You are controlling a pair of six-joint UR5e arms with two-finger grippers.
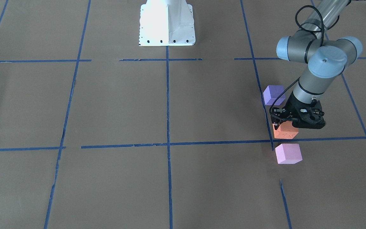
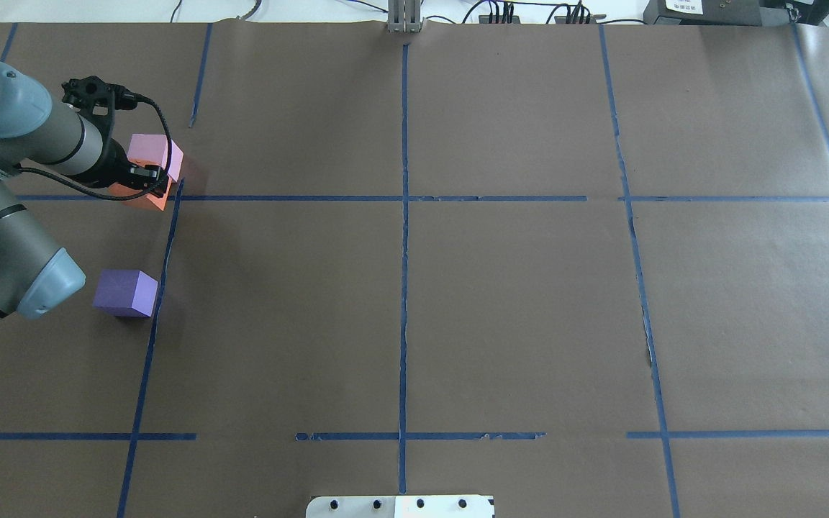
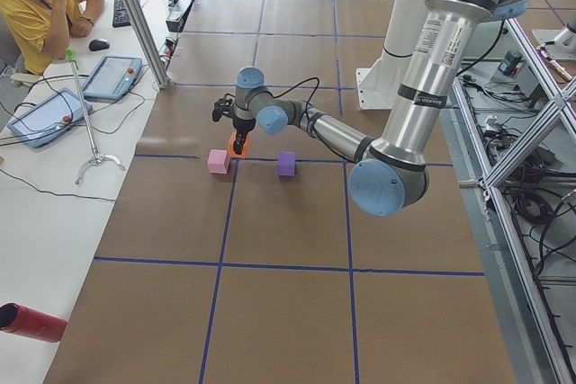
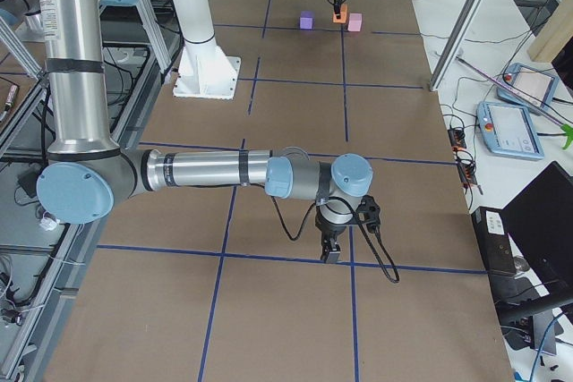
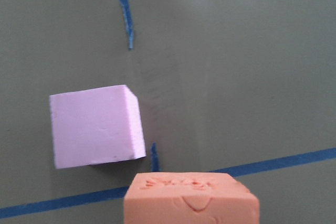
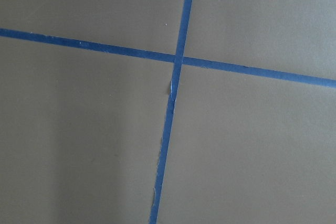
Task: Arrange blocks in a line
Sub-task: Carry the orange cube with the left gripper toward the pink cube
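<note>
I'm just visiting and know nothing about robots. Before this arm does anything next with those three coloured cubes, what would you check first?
1. All three cubes in view, the orange block, pink block and purple block: ok.
2. The left hand is right over the orange block: ok.
3. That hand's hold on the orange block: ok; its fingers are closed on it.
4. The orange block lies between the other two: ok.
5. Even gaps along the row: not ok; orange sits much nearer pink than purple.
6. The right hand is far from the blocks: ok.
</note>
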